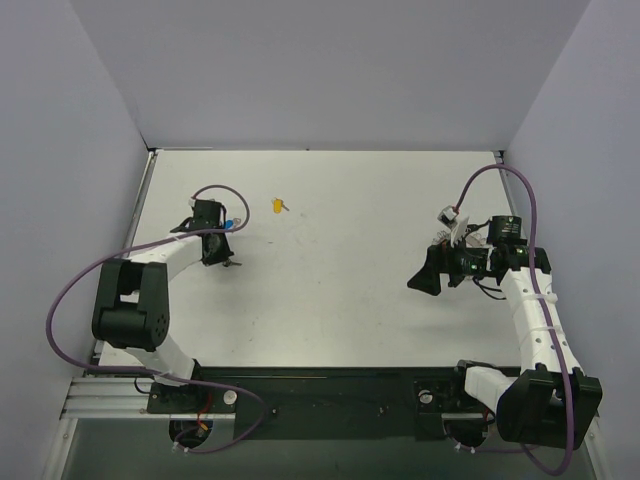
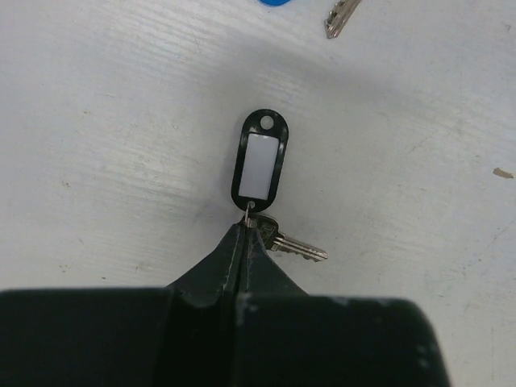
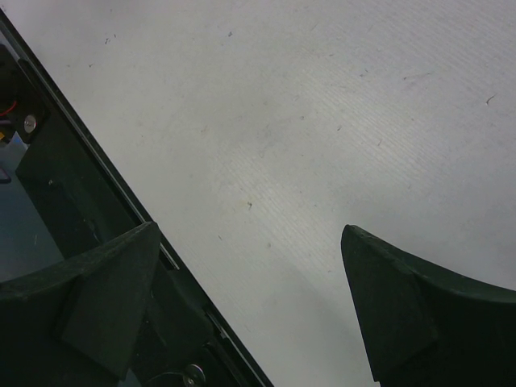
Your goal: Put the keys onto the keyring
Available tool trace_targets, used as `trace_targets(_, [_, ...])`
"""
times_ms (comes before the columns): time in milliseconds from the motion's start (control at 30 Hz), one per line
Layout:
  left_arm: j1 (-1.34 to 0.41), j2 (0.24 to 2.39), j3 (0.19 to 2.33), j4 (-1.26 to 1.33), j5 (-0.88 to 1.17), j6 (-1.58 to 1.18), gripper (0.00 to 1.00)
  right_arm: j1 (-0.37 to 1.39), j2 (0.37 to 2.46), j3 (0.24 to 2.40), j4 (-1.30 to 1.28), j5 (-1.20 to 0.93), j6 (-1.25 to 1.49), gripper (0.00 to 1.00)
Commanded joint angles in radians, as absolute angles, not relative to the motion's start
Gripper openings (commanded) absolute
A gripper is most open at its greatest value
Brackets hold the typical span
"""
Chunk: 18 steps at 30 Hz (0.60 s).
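both arms are the same build: the left arm (image 1: pixel 175 255) and the right arm (image 1: pixel 538 325) have white links with chunky black joint blocks (image 1: pixel 130 305). in the top view a purple cable (image 1: pixel 60 310) loops off the left one out toward 9 o'clock. a second purple cable (image 1: pixel 525 190) arcs over the right one up around 1 o'clock. there's a tiny green light (image 1: pixel 472 267) on the right wrist. the left gripper (image 2: pixel 245 227) is dark and tapers to a point, with pale chipped specks. the right gripper (image 3: pixel 250 234) has dark blunt wedge fingers (image 3: pixel 395 306).
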<state>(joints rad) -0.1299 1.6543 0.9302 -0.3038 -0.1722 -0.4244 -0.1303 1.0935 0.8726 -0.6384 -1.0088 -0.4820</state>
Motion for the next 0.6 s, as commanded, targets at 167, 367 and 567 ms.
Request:
trace_targets(167, [-0.147,1.448,0.899,-0.281,0.0,-0.333,0.0,-0.132,1.098,0.902,-0.704,-1.065,-0.557,0.89])
trace_targets(367, [-0.314,1.31,0.859,-0.233,0.202,-0.19,0.0,-0.101,1.115,0.945,-0.849,-1.058,-0.756,0.89])
trace_targets(567, [-0.664,1.204,0.801,-0.082,0.319,-0.005,0.0,-0.049,1.143,1.023,-1.089,-1.112,-1.104,0.89])
